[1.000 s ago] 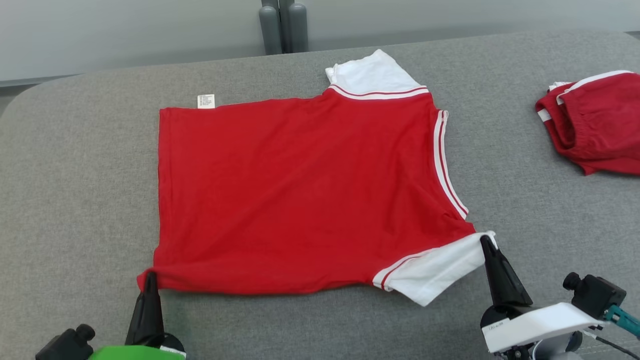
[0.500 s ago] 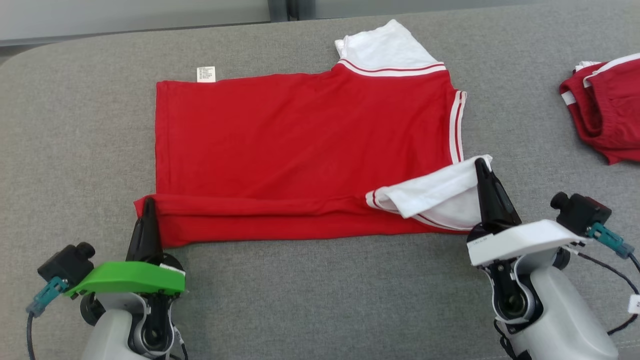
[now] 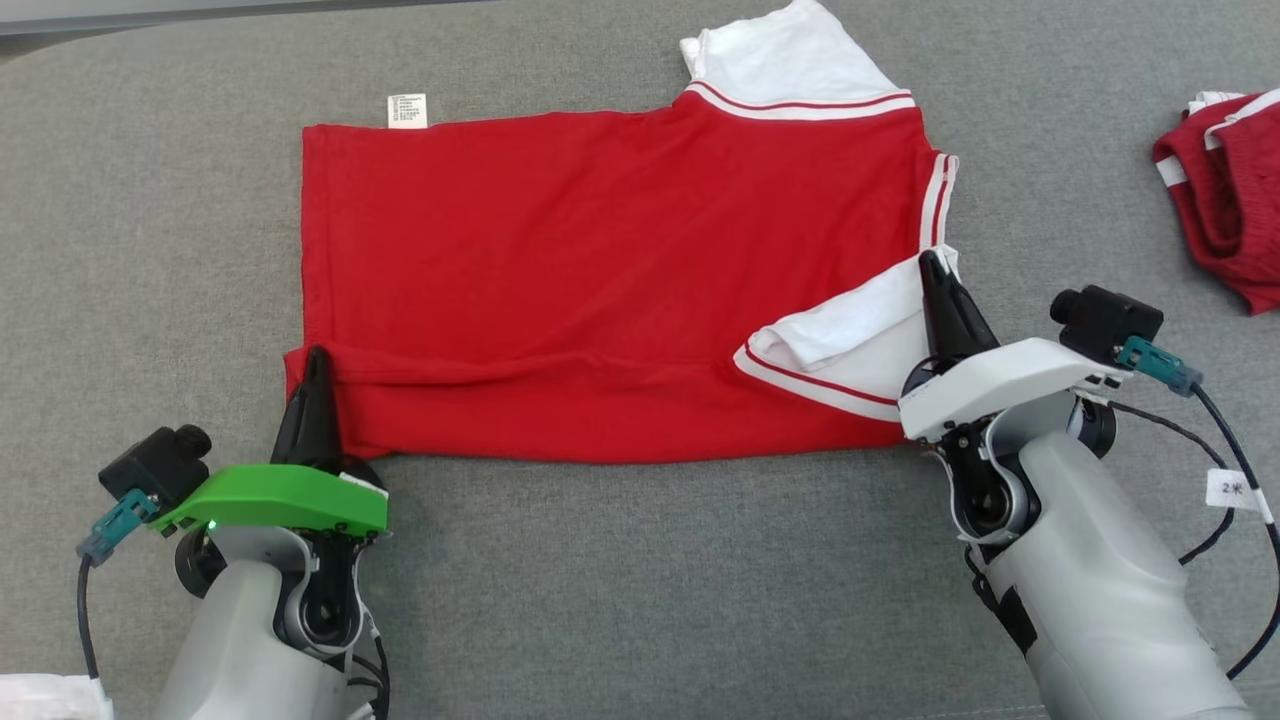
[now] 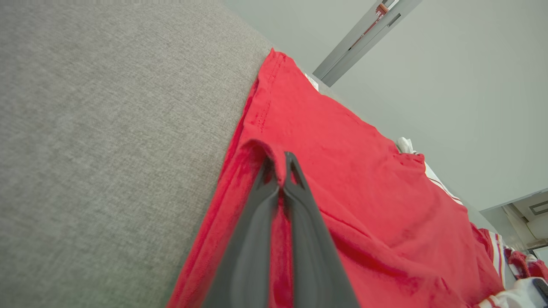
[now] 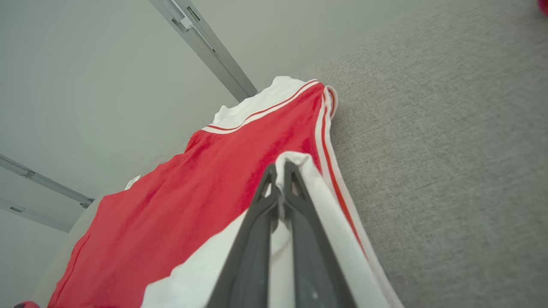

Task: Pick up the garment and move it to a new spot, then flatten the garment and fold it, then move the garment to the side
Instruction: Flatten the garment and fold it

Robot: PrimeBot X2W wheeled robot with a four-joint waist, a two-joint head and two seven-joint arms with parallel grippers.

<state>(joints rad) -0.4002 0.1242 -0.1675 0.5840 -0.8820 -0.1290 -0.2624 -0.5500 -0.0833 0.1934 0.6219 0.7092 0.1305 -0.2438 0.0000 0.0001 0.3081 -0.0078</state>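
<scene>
Red tee [image 3: 600,250], white sleeves, red-and-white striped trim, lies spread on the grey worktop [image 3: 640,560] with its neck to the right and hem to the left. The near edge is turned up over the body in a narrow band. The left hand [image 3: 318,360] is pinched tight on the near hem corner. The right hand [image 3: 930,262] is pinched tight on the near sleeve [image 3: 850,340], which is doubled back onto the red. The far sleeve [image 3: 780,60] lies flat. A white label [image 3: 407,110] pokes out at the far hem corner. The cloth is mostly smooth (shallow creases by the fold). Another red garment [image 3: 1225,190] sits bunched at the right, well apart.
</scene>
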